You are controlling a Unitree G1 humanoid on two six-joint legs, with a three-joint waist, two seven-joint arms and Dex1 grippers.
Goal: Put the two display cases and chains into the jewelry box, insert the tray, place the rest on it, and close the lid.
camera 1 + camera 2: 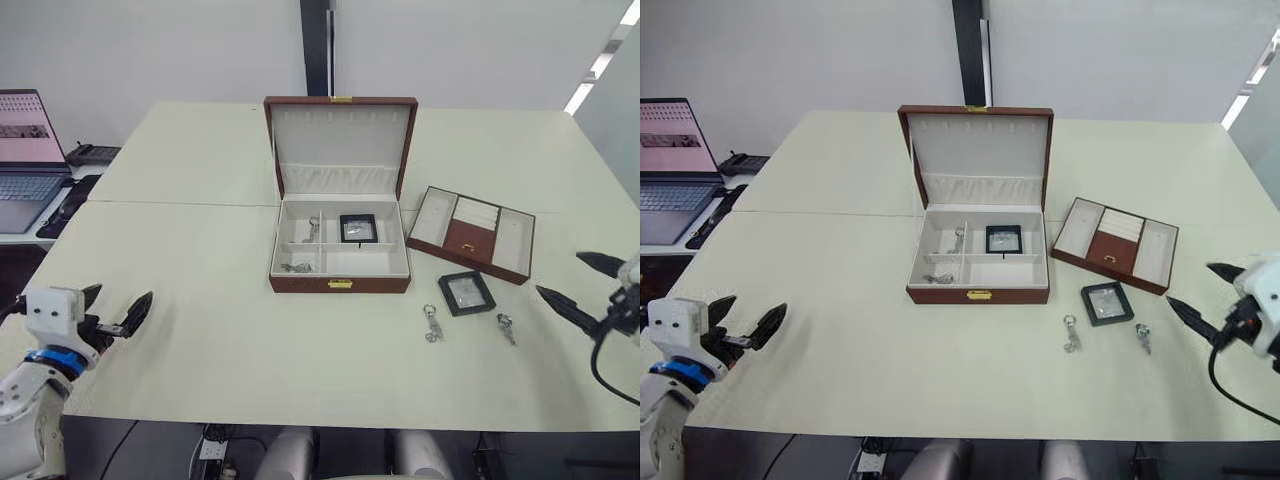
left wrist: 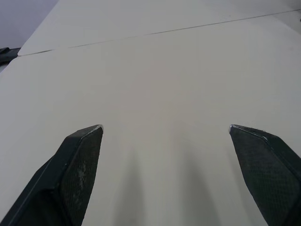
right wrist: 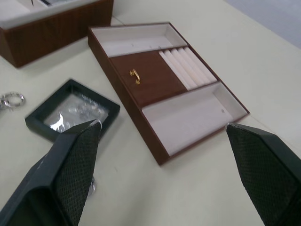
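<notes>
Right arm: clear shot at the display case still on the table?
Probably yes. The right gripper is open, and the display case lies flat to its left, in front of the tray, with nothing between.

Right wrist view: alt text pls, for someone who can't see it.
The open right gripper hovers over a table, its black fingers framing a brown tray with cream compartments. One display case lies on the table beside the tray, and a corner of the jewelry box shows beyond it.

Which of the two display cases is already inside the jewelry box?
The display case in the jewelry box's rear right compartment. The other display case lies on the table, in front of the tray, between the two trinkets.
</notes>
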